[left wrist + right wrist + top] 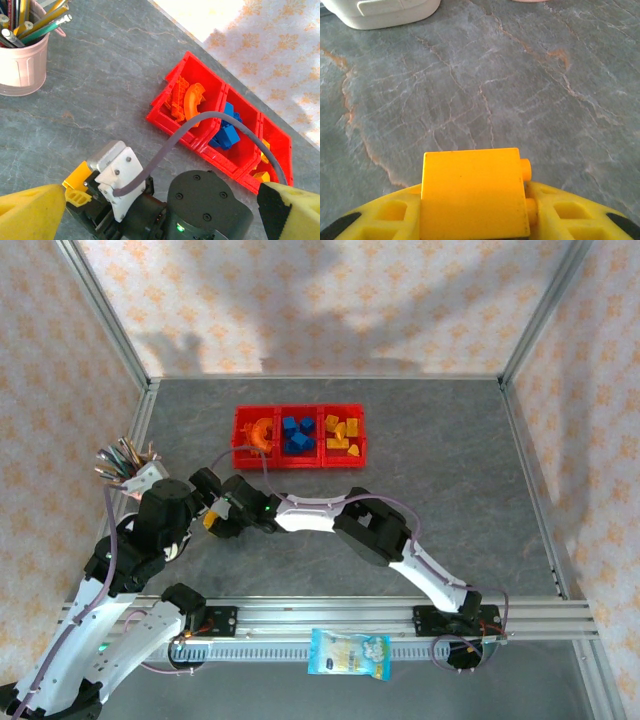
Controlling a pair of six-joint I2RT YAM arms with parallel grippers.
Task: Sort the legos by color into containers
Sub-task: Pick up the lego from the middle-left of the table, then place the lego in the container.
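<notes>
Right gripper [475,220] had its jaws clamped on a yellow brick [472,197], ready for the far-right bin [345,436]; left gripper [160,210] idled, jaws wide.

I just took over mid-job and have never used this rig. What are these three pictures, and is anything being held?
Two robot arms are bolted at the table's near edge. The overhead picture looks down from behind them. The other two come from cameras on each wrist.

On the table stand three joined red bins with orange, blue and yellow legos sorted inside, and a pink cup of pens.

The right gripper is pinching a yellow lego between its yellow fingers. The left gripper is wide open and holds nothing, looking down on the right arm.
</notes>
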